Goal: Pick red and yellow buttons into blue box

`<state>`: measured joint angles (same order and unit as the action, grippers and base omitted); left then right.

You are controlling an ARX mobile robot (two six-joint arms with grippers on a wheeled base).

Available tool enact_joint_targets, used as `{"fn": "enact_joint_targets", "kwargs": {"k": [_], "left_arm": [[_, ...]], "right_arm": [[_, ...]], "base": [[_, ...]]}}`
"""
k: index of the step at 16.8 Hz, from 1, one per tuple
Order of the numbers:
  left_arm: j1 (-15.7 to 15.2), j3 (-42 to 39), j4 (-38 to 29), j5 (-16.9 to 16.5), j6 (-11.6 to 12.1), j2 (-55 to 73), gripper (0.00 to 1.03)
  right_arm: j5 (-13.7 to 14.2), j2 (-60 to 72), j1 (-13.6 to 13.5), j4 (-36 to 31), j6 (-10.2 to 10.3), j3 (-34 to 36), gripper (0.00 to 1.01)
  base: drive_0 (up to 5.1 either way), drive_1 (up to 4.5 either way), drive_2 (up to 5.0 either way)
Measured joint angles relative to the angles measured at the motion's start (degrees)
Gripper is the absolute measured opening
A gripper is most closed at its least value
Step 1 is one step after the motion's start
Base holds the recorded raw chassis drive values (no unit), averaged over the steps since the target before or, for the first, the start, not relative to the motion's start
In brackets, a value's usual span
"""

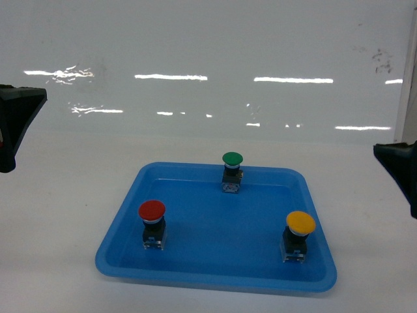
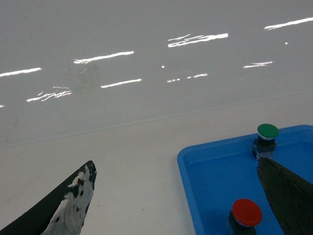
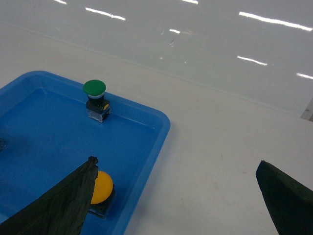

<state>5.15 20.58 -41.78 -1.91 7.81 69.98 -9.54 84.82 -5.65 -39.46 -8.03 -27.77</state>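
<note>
- White tabletop point(image 1: 58, 215) spreads under both claws, with a glossy white wall point(image 1: 208, 52) behind it; nothing stands between either claw and the tray.
- Blue tray point(image 1: 195, 277) sits between the two claws, below and ahead of them, flat on the table.
- Left claw point(image 2: 176, 196) is released, its fingers spread wide: one finger point(image 2: 63, 210) hangs over bare table, the other over the tray's left part. In the head view only a dark part of it shows at the left edge.
- Right claw point(image 3: 181, 196) is also released, fingers wide apart: the left one point(image 3: 54, 205) hangs over the tray's right part, the other over bare table.
- Red button point(image 1: 152, 223) stands upright in the tray's near left part, just beside the left claw's right finger in the wrist view, held by nothing.
- Yellow button point(image 1: 299, 235) stands upright in the tray's near right part; the right claw's left finger partly hides it in the wrist view.
- Green button point(image 1: 232, 171) stands upright at the tray's far wall, well ahead of both claws and apart from the other two.
</note>
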Motion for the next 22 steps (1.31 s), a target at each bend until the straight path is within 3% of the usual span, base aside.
{"fn": "enact_joint_targets", "kwargs": {"k": [3, 7, 13, 17, 19, 22], "left_arm": [[0.0, 0.0, 0.0, 0.0, 0.0, 0.0, 0.98], [0.0, 0.0, 0.0, 0.0, 0.0, 0.0, 0.98], [0.0, 0.0, 0.0, 0.0, 0.0, 0.0, 0.98], [0.0, 0.0, 0.0, 0.0, 0.0, 0.0, 0.98], [0.0, 0.0, 0.0, 0.0, 0.1, 0.0, 0.98], [0.0, 0.0, 0.0, 0.0, 0.1, 0.0, 0.98]], "right_arm": [[-1.1, 4.6, -0.6, -1.1, -0.2, -2.2, 0.98], [-6.7, 7.8, -2.2, 10.3, -0.4, -6.4, 0.98], [-4.2, 9.3, -3.0, 18.2, -3.0, -12.8, 0.98], [-4.2, 14.4, -3.8, 22.7, -3.5, -14.6, 0.98], [-4.2, 16.3, -3.8, 21.8, -3.6, -15.1, 0.98], [-6.2, 17.8, -4.1, 21.9, -3.6, -15.6, 0.98]], "base": [[0.0, 0.00, 0.0], [0.0, 0.00, 0.0], [0.0, 0.00, 0.0], [0.0, 0.00, 0.0], [0.0, 0.00, 0.0], [0.0, 0.00, 0.0]]}}
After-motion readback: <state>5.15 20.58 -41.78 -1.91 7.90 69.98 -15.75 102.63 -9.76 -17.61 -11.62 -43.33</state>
